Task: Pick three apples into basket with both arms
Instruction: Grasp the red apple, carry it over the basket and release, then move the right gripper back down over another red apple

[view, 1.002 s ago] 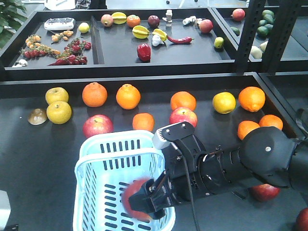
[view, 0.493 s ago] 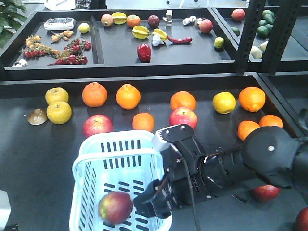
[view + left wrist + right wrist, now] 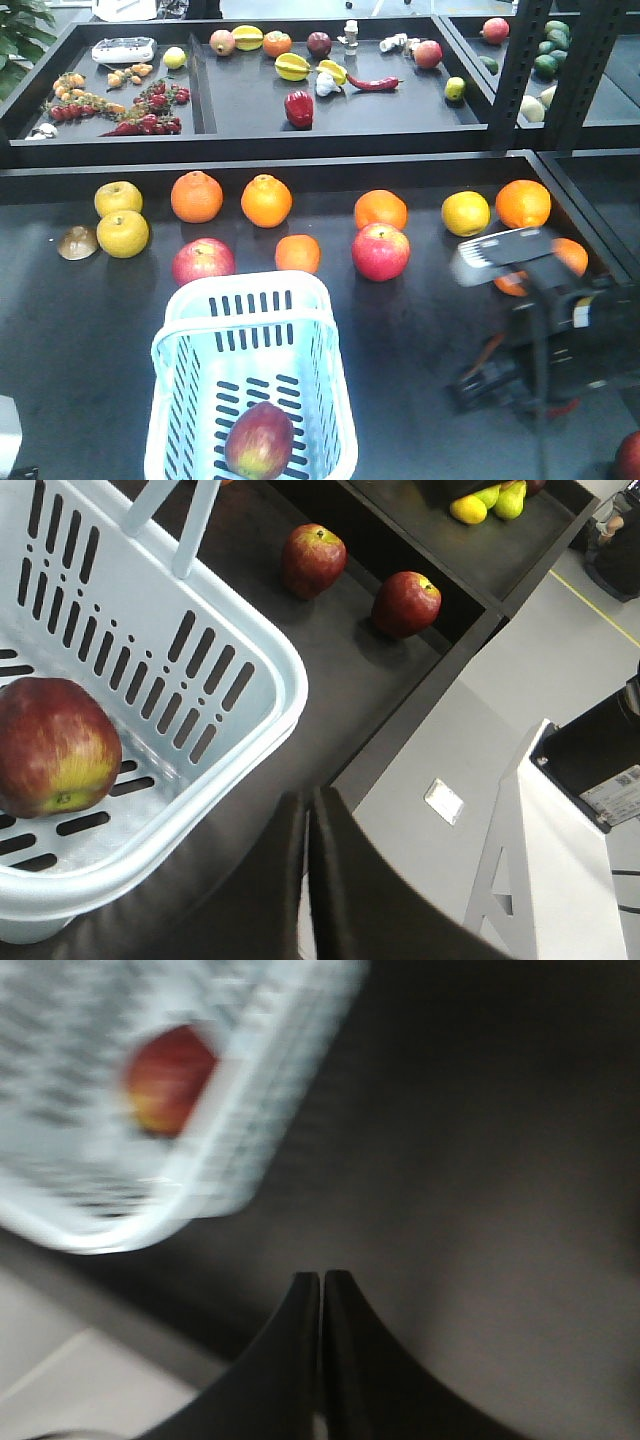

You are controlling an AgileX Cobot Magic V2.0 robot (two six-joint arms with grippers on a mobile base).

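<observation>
1. One fist-sized dark red apple (image 3: 260, 440), dull and streaked with a yellow-green patch low on its side, lies on the slotted floor of the pale blue-white rectangular plastic basket (image 3: 245, 292), toward the near end.
2. Left wrist view only: a second dark red apple (image 3: 313, 560) and a third dark red apple (image 3: 406, 603) sit apart on the flat black table (image 3: 330, 680) beyond the basket's corner, near the table edge.
3. Front view only: round oranges (image 3: 266, 200) and brighter pinkish-red apples (image 3: 380, 251) stand behind the basket.
4. Left gripper (image 3: 308, 800): black fingers pressed together, nothing between them, just beside the basket.
5. Right gripper (image 3: 321, 1278): fingers together, empty. This view is motion-blurred, with the basket and apple at upper left.
6. Compared with 0.5 s ago: the bulky matte black right arm (image 3: 560, 320) then lay across the basket's right rim, its gripper just beside the apple. It is now off to the right, apart from the basket and smeared by motion. The apple sits slightly further right on the basket floor.
</observation>
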